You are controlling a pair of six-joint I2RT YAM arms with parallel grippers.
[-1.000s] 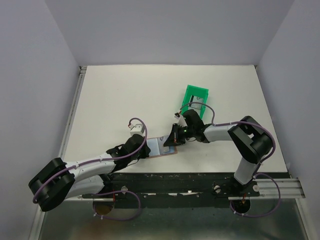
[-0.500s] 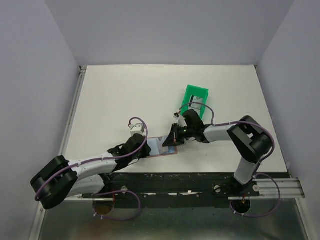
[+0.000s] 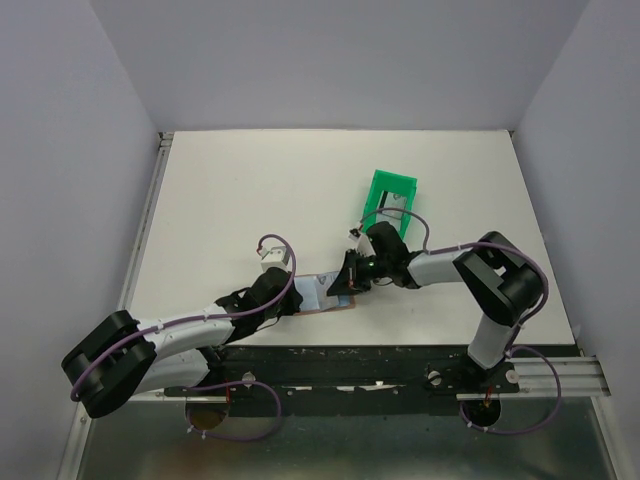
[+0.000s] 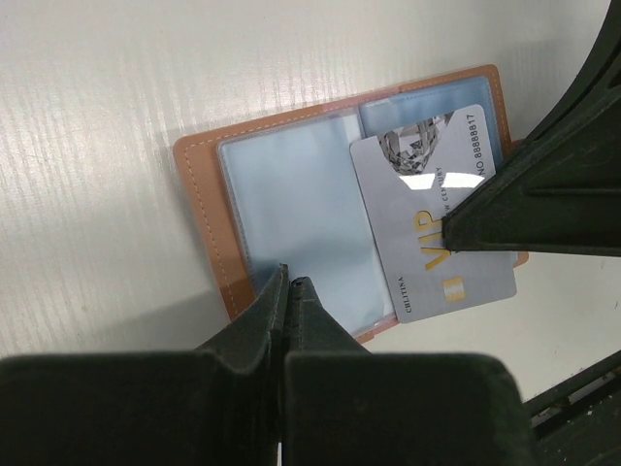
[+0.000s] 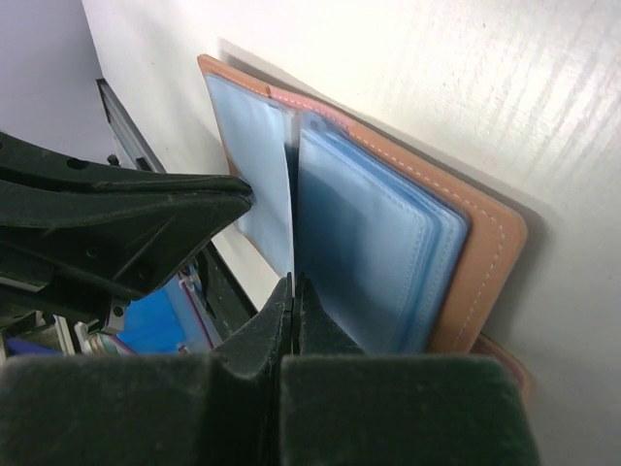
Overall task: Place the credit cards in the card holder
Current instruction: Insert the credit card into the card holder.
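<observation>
The tan-brown leather fold-over card holder (image 4: 197, 199) lies open on the white table (image 3: 230, 200) near its near edge, between the two arms. The left gripper (image 4: 289, 286) has its fingers pressed together, with the tips bearing down on the clear blue sleeve page (image 4: 291, 214) on its own side. The right gripper (image 5: 291, 291) is the one nearer the work. Its fingers pinch a pale grey plastic credit card with VIP lettering (image 4: 432, 254) just beside the left tips, over the other page. The card's long axis runs roughly along the holder's spine, a little skewed, and one short end overhangs the leather edge. Whether the far end is inside a pocket cannot be told. The push probably has to follow that long axis towards the pocket mouth while the left arm pins the holder.
</observation>
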